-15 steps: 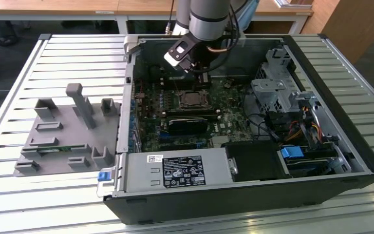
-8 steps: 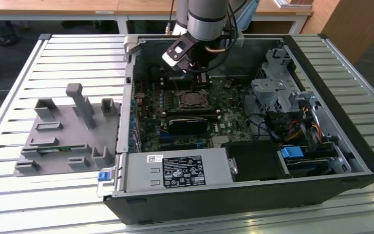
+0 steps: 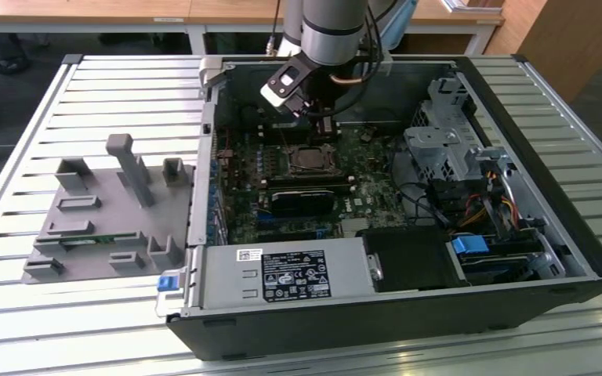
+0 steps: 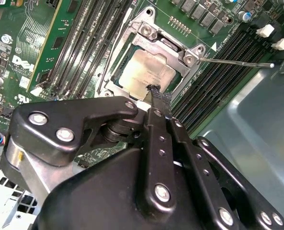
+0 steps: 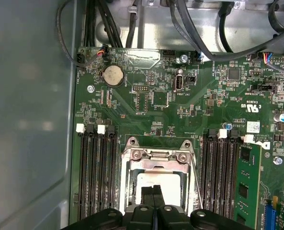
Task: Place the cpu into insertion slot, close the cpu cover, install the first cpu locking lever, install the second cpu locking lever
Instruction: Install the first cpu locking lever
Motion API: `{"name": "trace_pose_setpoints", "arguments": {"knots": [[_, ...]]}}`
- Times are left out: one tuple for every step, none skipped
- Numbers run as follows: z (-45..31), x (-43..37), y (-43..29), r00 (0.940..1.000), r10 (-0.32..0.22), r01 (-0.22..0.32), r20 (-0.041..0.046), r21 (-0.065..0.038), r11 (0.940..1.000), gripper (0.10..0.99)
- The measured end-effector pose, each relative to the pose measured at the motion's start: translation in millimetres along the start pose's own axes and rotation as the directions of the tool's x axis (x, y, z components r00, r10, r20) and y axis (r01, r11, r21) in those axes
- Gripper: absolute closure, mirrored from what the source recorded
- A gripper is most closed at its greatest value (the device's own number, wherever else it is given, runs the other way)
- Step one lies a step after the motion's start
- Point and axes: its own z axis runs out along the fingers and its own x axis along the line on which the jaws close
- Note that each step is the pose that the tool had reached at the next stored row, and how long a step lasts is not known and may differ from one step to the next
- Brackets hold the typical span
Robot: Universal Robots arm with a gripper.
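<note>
Reading the gripper [image 5: 155,190] as clenched, fingers pressed flat together with nothing between them. Hangs tip-down right over the near edge of the cpu cover [image 5: 157,155], touching or just short of it, can't tell which. Shows in the upper centre of the exterior view, reaching into the open computer case [image 3: 385,325]. Found the cpu [image 4: 145,72] already seated in the insertion slot [image 3: 295,153], with its metal top visible through the cover's window and the cover apparently laid down around it. Counting two lever rods: one thin rod [image 4: 237,61] sticking out across the memory slots [image 4: 213,84], looks unlatched; the other rod [image 4: 107,69] running along the cover's side, can't tell if hooked. Judging the step in hand as pressing the cover flat. Best to push straight down on the frame edge, keep the tip off the chip's top, go slow, avoid dragging across the board. Tight room: memory slots on both sides of the socket, grey case wall [image 4: 256,139] close by, cables [image 5: 101,21] bundled beyond the green motherboard [image 5: 180,105]. Outside, have the case lying on a slatted metal table [image 3: 92,86], a grey fixture block [image 3: 103,227] toward the exterior view's left, and wooden desks [image 3: 123,12] along the top edge.
</note>
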Motion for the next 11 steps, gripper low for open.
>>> {"name": "trace_pose_setpoints", "arguments": {"knots": [[-0.1, 0.0, 0.0, 1.0000, 0.000, 0.000, -0.0001, 0.000, 1.0000, 0.980], [-0.3, 0.0, 0.0, 1.0000, 0.000, 0.000, 0.0001, 0.000, 1.0000, 0.980], [-0.9, 0.0, 0.0, 1.0000, 0.000, 0.000, 0.0003, 0.000, 1.0000, 0.980], [-1.5, 0.0, 0.0, 1.0000, 0.000, 0.000, 0.0002, 0.000, 1.0000, 0.980], [-2.5, 0.1, 0.0, 1.0000, 0.000, 0.000, 0.0000, 0.000, 1.0000, 0.980], [-3.6, 0.2, 0.0, 1.0000, 0.000, 0.000, 0.0000, 0.000, 1.0000, 0.980], [-4.7, 0.2, 0.0, 1.0000, 0.000, 0.000, 0.0000, 0.000, 1.0000, 0.980], [-6.0, 0.2, 0.0, 1.0000, 0.000, 0.000, 0.0000, 0.000, 1.0000, 0.980], [-7.7, 0.3, 0.0, 1.0000, 0.000, 0.000, -0.0001, 0.000, 1.0000, 0.980], [-9.5, 0.4, 0.0, 1.0000, 0.000, 0.000, 0.0000, 0.000, 1.0000, 0.980], [-10.7, 0.5, 0.0, 1.0000, 0.000, 0.000, 0.0000, 0.000, 1.0000, 0.980]]}}
